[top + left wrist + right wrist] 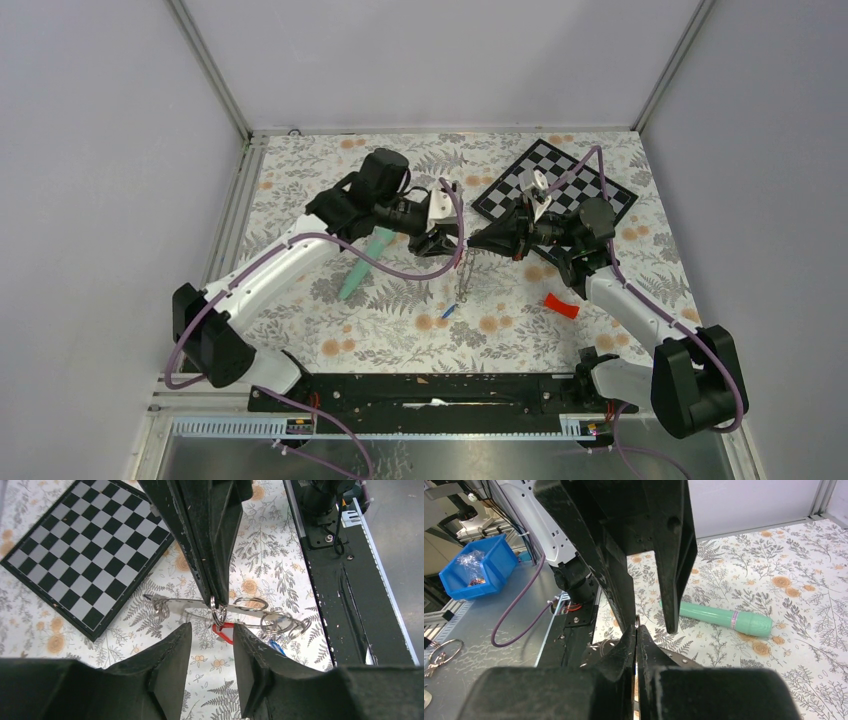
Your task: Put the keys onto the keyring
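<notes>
Right fingers [624, 652]: pressed together with no gap, pinching a thin wire loop of the keyring [217, 613] at their very tips.
Right gripper [478, 240]: raised above the table, reaching in from the right, tips pointing at the other arm.
Left fingers [170, 652]: spread apart and holding nothing; the pinched loop and the right gripper's tip sit in line with the gap between them.
Left gripper [447, 240]: also raised, meeting the right gripper almost tip to tip over the middle of the table.
Keyring: in the air at the pinch point, with more wire rings and a flat metal strip dangling beside the loop. Its chain [463, 282] hangs straight down; whether its end touches the cloth cannot be told.
Blue key [449, 311]: at the lower end of the chain.
Red key: hangs just below the pinch point.
Green key: cannot be made out for certain.
Red plastic piece [561, 305]: on the cloth, well to the right of the chain.
Mint-green tube [364, 264]: on the cloth beneath the left arm.
Chessboard [556, 184]: far right corner, behind the right gripper.
</notes>
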You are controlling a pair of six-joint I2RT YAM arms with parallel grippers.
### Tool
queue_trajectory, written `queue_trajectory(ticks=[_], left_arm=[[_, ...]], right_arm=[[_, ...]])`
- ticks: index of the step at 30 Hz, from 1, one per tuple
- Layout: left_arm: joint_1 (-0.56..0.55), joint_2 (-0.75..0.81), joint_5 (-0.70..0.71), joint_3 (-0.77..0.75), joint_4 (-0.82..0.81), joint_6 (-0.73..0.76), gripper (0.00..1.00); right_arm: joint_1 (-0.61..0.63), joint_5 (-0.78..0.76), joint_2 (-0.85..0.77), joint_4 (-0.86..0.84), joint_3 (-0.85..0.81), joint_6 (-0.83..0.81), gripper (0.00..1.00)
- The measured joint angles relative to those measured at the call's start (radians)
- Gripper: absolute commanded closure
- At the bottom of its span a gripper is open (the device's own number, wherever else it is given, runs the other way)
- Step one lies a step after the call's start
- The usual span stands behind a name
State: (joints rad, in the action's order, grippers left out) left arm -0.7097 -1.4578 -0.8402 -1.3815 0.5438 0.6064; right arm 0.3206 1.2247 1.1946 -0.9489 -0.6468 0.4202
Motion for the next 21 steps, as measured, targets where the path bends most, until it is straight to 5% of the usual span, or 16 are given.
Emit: queue_trajectory(ticks=[21], left_arm=[[0.000, 0.002, -0.022, 0.001, -0.015, -0.055, 0.72]], right_arm=[[0.000, 0.000, -0.008, 0.044, 0.000, -0.039, 1.00]])
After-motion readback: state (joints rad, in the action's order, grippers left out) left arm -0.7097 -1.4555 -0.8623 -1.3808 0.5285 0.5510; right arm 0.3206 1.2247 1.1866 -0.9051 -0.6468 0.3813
